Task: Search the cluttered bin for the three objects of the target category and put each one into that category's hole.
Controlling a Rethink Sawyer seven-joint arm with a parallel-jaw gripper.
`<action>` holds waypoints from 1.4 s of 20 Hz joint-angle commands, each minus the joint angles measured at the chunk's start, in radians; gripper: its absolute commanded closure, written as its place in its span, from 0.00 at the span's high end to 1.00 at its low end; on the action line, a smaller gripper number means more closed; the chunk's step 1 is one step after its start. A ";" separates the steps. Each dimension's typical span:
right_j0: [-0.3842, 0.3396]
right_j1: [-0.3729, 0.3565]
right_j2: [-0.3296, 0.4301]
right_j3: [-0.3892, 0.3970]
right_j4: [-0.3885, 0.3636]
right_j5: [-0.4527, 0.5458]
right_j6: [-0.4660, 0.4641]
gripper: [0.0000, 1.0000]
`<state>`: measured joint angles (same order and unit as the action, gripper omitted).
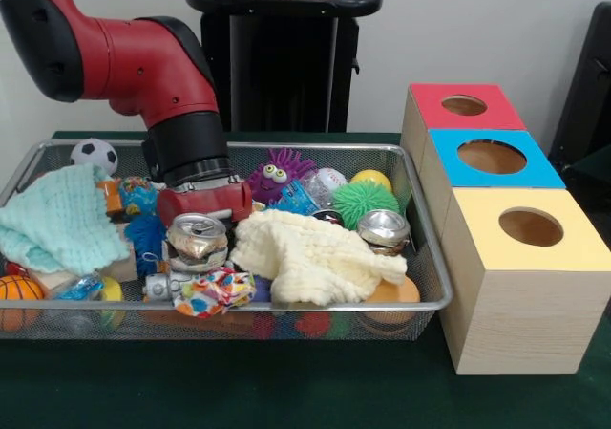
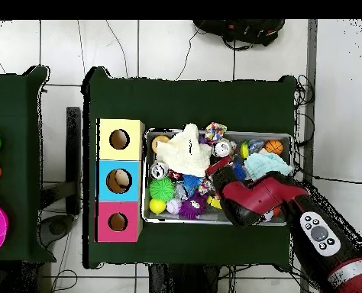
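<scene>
Red-and-black gripper [image 1: 198, 221] low over crumpled silver aluminium can [image 1: 197, 242] in wire-mesh bin [image 1: 420, 221]; grip state hidden. Fluffy cream cloth [image 1: 310, 254] at three o'clock.

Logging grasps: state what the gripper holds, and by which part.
Cannot be told: the gripper sits right above a crushed can, its fingertips hidden.

Sawyer arm [image 1: 143, 66]: glossy red rounded shells with black joint sections; black ribbed cylindrical wrist ending in a silver ring. Red gripper [image 1: 202, 203] housing below. The overhead view shows a grey button panel on the arm's black link.
</scene>
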<state>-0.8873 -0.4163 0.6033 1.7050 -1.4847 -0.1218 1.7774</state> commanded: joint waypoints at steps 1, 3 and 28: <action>-0.068 0.114 0.306 -0.074 0.471 0.536 -0.231 0.00; 0.053 0.046 0.157 -0.144 0.640 0.857 -0.224 0.00; 0.168 0.055 0.072 -0.322 0.737 1.485 -0.291 0.00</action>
<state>-0.6722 -0.3815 0.6493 1.3734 -0.7681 1.4369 1.7580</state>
